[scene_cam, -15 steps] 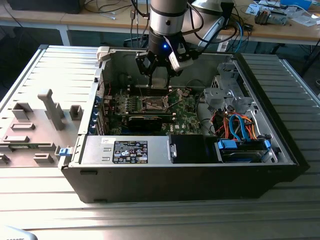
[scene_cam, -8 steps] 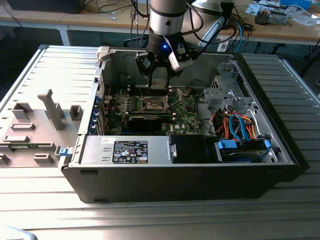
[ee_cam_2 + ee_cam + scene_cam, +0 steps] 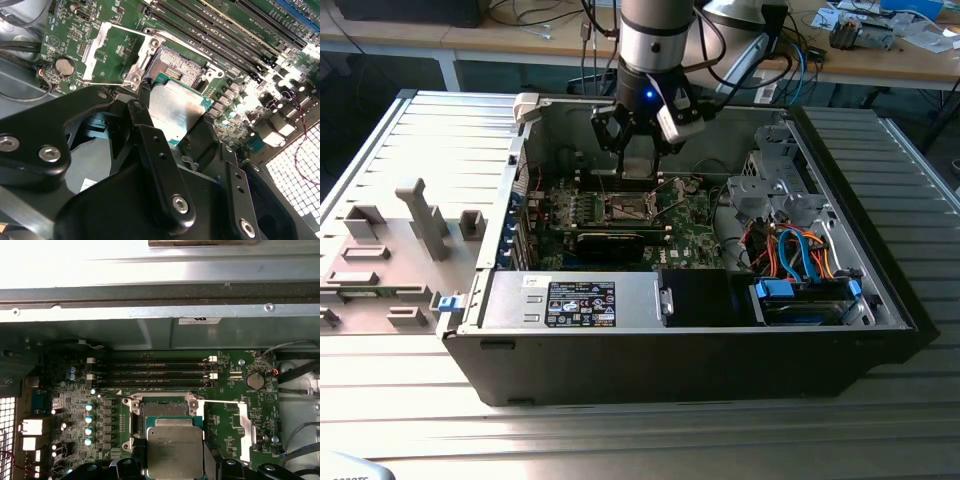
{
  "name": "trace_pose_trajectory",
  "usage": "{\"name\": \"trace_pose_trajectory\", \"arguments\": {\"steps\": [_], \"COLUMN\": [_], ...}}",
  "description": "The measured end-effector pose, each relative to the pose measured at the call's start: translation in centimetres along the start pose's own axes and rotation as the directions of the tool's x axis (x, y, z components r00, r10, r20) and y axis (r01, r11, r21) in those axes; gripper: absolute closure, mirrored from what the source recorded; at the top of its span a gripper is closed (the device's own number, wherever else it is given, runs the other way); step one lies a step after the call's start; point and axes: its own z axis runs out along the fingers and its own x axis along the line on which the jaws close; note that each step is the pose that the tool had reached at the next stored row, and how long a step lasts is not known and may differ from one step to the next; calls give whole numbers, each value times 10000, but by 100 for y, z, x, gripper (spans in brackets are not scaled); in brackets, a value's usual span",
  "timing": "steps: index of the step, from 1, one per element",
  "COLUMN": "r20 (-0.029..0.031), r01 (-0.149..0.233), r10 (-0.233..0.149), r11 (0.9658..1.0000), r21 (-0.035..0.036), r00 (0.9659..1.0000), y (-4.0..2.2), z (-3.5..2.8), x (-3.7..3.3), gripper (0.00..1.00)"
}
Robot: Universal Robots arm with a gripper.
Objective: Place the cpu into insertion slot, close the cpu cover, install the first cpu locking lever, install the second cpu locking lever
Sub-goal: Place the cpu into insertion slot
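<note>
**A:** Exterior view, starting from its left: what sat there?

**B:** A grey moulded fixture [image 3: 390, 255] lay on the ribbed table [image 3: 620, 440], just beside the open computer case [image 3: 700, 350].

**A:** And further along?

**B:** The gripper [image 3: 638, 150] hung inside the case above the green motherboard [image 3: 685, 235]. Its fingers [image 3: 152, 155] were pinching the cpu [image 3: 176, 111] by two opposite edges. Toward the exterior view's right stood the drive cage [image 3: 770, 190], with blue and orange cables [image 3: 800, 255] below it.

**A:** Where was the cpu relative to the socket?

**B:** It was raised above the board and not seated. Its dull metallic face showed in both wrist views. The insertion slot [image 3: 162, 412] was uncovered and dark just past it. In the first wrist view the cpu overlapped the slot's nearer edge.

**A:** What about the cover?

**B:** The cpu cover [image 3: 244, 430] was swung back off the slot to one side, and green board showed through its frame.

**A:** Anything else on the board?

**B:** Long black memory slots [image 3: 150, 372] ran along the side of the slot away from the gripper. A coin cell [image 3: 255, 381] sat near the opened cover.
</note>
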Motion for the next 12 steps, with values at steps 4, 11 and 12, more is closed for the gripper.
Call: {"name": "trace_pose_trajectory", "arguments": {"steps": [4, 11, 12], "r20": [0, 0, 0], "r01": [0, 1, 0], "r10": [0, -1, 0], "r11": [10000, 10000, 10000], "r21": [0, 0, -1], "r00": [10000, 10000, 10000], "y": [0, -4, -4], "z": [11, 74, 77], "x": [0, -1, -1], "gripper": [46, 46, 46]}}
